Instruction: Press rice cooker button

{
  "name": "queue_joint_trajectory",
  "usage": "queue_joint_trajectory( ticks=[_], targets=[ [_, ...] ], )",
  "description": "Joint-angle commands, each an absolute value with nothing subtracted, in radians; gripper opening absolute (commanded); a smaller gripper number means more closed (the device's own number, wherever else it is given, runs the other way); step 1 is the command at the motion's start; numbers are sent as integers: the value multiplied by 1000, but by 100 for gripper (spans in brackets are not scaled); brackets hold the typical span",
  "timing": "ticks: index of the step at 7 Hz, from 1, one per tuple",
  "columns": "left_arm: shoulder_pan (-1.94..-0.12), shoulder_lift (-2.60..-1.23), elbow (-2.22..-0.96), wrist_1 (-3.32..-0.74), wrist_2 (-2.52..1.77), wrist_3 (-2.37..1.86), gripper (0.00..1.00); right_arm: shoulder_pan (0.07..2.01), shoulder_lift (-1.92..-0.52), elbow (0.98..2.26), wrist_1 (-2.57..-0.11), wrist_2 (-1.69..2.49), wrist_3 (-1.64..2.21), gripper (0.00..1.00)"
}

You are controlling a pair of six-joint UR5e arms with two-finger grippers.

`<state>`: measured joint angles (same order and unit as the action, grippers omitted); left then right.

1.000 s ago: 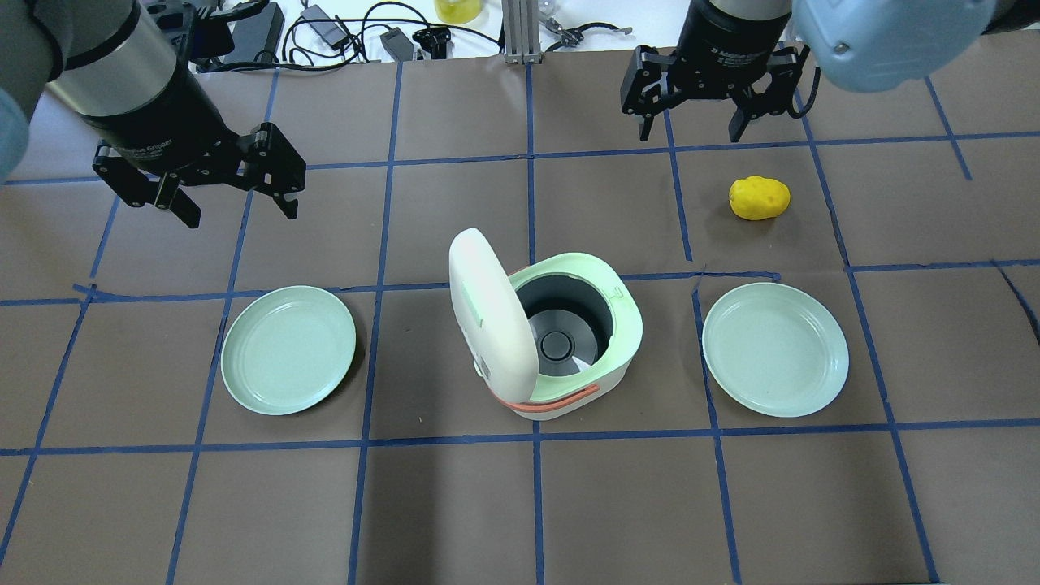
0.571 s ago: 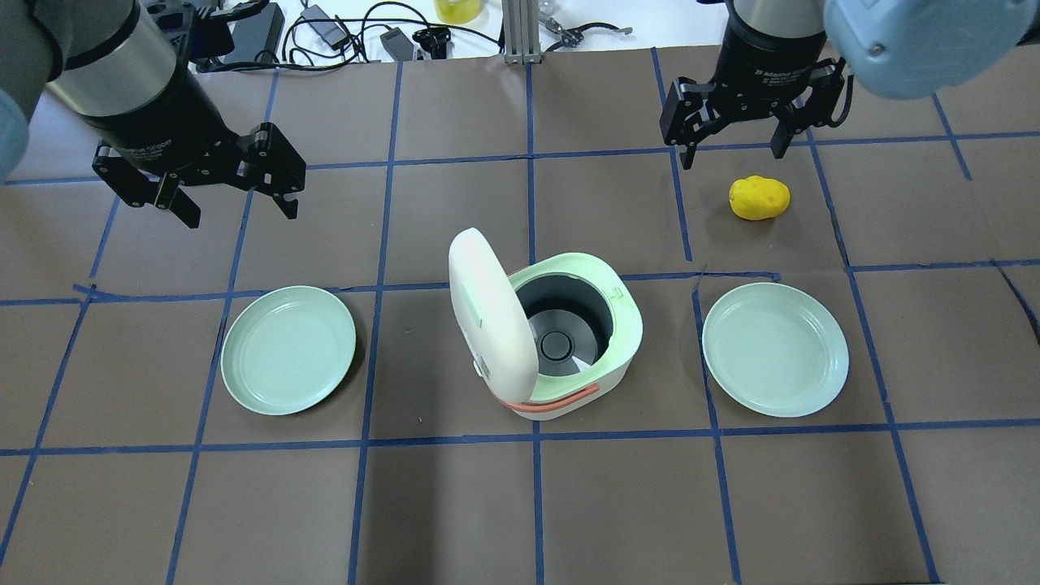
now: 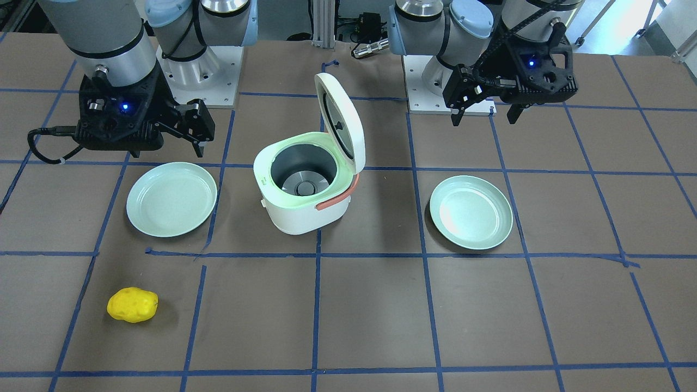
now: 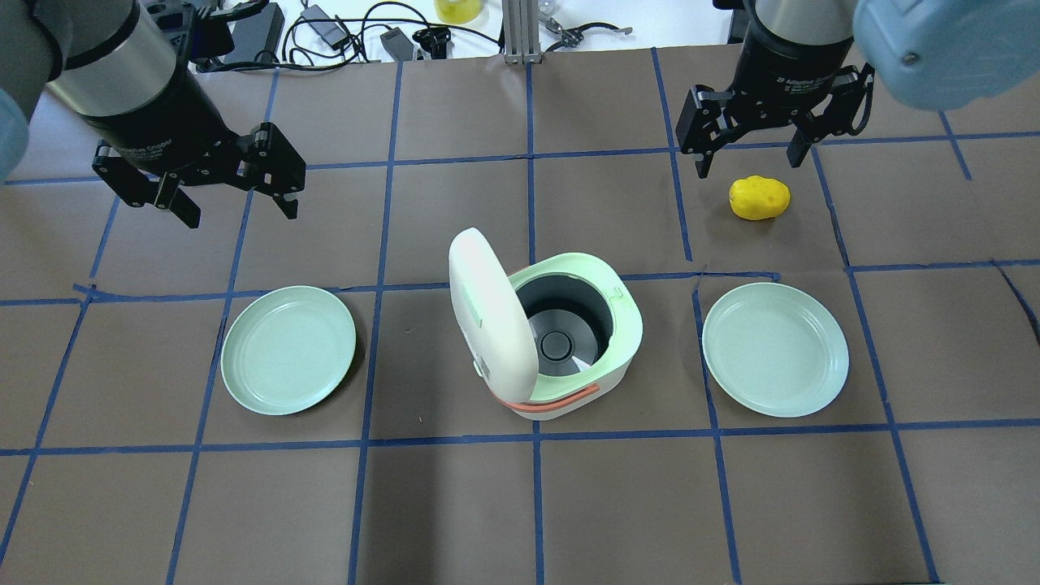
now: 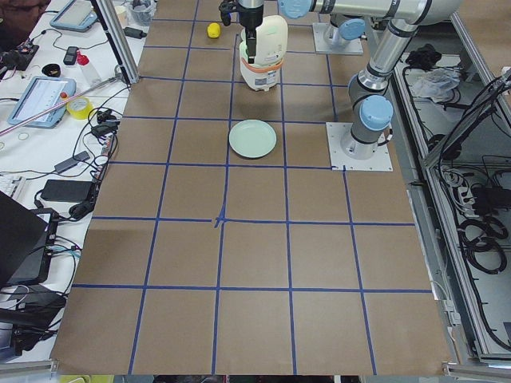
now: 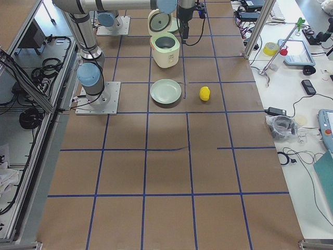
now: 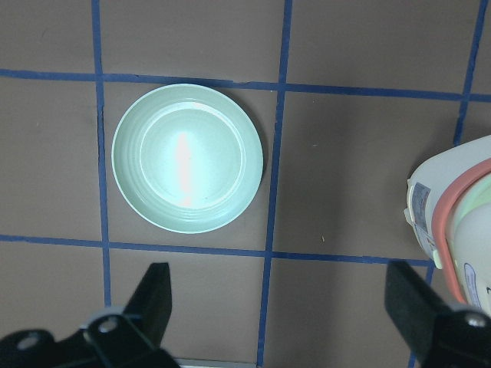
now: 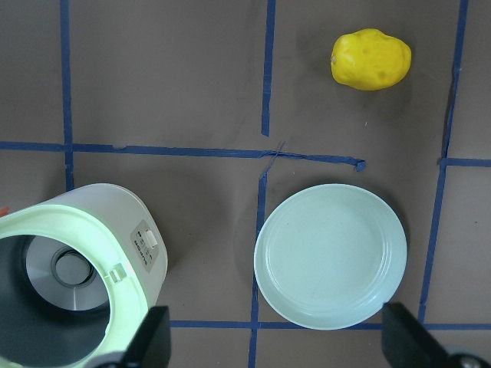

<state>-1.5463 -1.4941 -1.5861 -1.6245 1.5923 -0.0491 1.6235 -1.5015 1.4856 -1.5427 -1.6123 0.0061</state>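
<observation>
The white rice cooker with a pale green rim stands mid-table, its lid raised open. In the right wrist view a small label panel with a white button shows on the cooker's side wall. My left gripper is open and empty, hovering to the cooker's left, beyond the left plate. My right gripper is open and empty, up above the table near the yellow potato, well away from the cooker. Its fingers frame the right plate.
Two pale green plates flank the cooker: the left one and the right one. The potato lies beyond the right plate. Cables and tools lie off the mat's far edge. Blue tape lines grid the brown mat.
My right gripper has moved to the right and lower in the overhead view, closer to the potato, still open. The left arm, cooker and plates have not moved.
</observation>
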Motion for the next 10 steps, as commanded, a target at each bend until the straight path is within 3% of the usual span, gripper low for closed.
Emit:
queue_joint_trajectory(
  ticks=[1,10],
  targets=[
    [-1546,-1494,-1586,-1624,1592,-49,100,1623,-1506,1486,-1551,-1606,14,98],
    [-1546,-1496,-1586,-1624,1592,-49,100,1623,-1506,1486,-1549,-1574,14,100]
  ],
)
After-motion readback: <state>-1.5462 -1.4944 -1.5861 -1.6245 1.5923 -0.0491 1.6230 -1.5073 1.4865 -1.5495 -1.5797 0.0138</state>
